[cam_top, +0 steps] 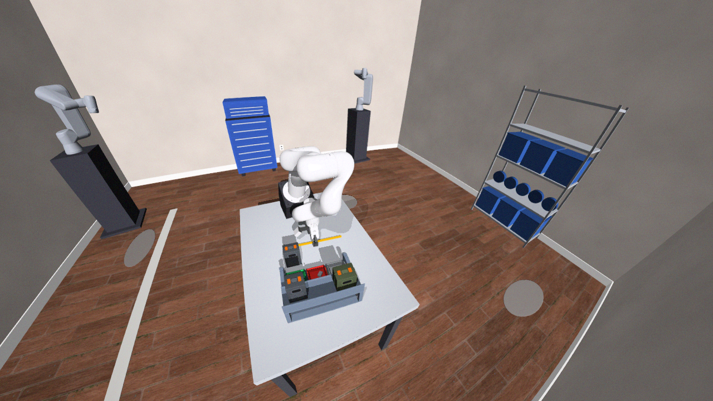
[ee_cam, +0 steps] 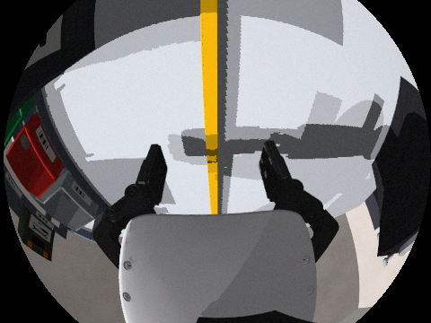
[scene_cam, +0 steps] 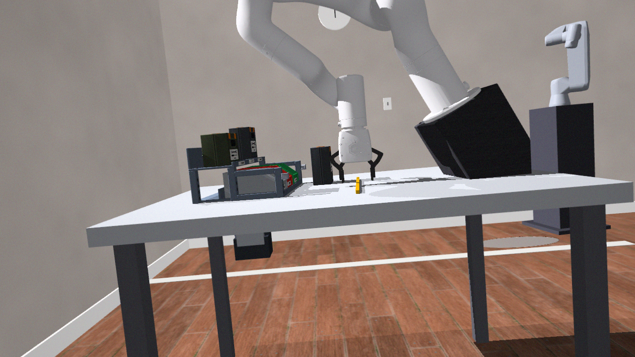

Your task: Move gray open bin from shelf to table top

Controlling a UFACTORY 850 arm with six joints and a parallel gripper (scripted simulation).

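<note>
The gray open bin [cam_top: 330,255] [scene_cam: 250,184] sits in the lower level of the small dark shelf [cam_top: 318,309] [scene_cam: 194,177] on the white table [cam_top: 323,348] [scene_cam: 399,199]. A red bin [cam_top: 315,272] [ee_cam: 27,156] and a green bin [cam_top: 294,272] [ee_cam: 18,117] stand beside it. My gripper [cam_top: 314,243] [scene_cam: 356,175] [ee_cam: 212,153] is open and empty. It points down just above the table, its fingers on either side of a thin yellow bar [cam_top: 326,239] [scene_cam: 357,185] [ee_cam: 210,66] that lies on the table in front of the shelf.
A dark box [cam_top: 291,254] [scene_cam: 321,165] with orange marks stands on the table near my gripper. A dark box [cam_top: 294,288] and an olive box [cam_top: 345,277] [scene_cam: 215,149] sit on the shelf's top level. The arm's black base [scene_cam: 479,133] stands at the table's far end.
</note>
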